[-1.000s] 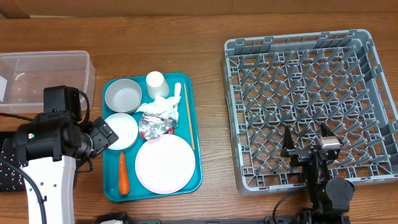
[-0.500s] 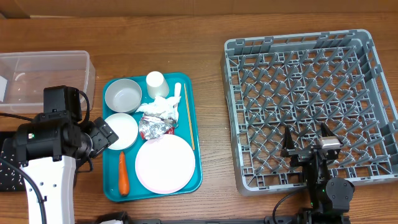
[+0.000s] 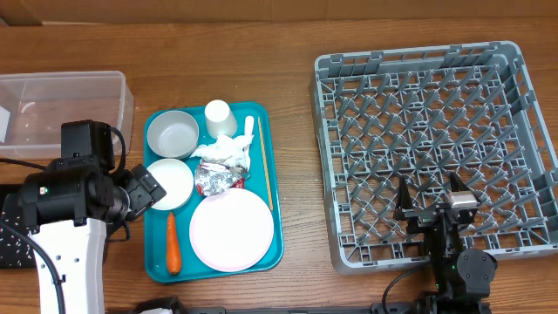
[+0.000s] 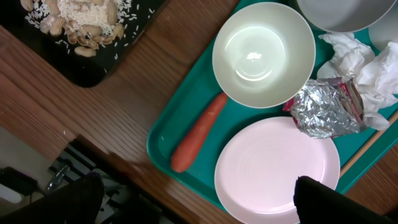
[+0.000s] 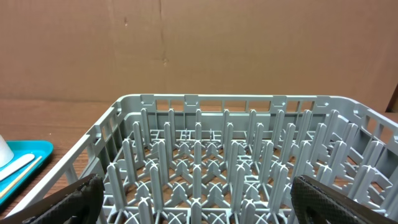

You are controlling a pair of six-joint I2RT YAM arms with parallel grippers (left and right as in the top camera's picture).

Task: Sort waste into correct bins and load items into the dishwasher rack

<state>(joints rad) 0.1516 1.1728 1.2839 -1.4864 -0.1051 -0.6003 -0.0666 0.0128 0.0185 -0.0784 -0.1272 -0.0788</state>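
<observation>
1. The dishwasher rack (image 3: 418,131) stands empty on the right, apparently staged for dishes; the right gripper (image 3: 430,194) hovers over its near side, jaws spread, holding nothing.
2. The teal tray (image 3: 274,174) groups dishes and waste together.
3. The plate (image 4: 277,168) lies to the right of the left gripper (image 4: 208,199), whose jaws gape empty.
4. The foil wrapper (image 4: 326,109) touches the plate's edge.

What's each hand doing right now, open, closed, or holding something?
Left hand: open, holding nothing.
Right hand: open, holding nothing.
</observation>
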